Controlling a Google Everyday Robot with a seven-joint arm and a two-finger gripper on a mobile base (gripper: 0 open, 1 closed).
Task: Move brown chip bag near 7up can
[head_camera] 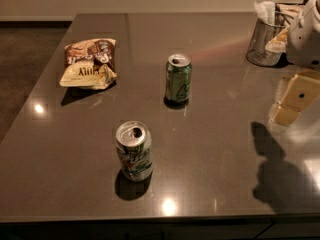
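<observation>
The brown chip bag lies at the far left of the grey table, brown half away from me and pale cream half toward me. The 7up can, silver-white with green lettering, stands upright near the front, well apart from the bag. My gripper hangs over the right side of the table, far from both the bag and the can. Its white arm enters at the upper right edge and casts a shadow on the table's front right.
A dark green can stands upright mid-table between the bag and my gripper. A wire-mesh holder with napkins sits at the back right beside the arm. The table's front edge runs along the bottom; floor lies to the left.
</observation>
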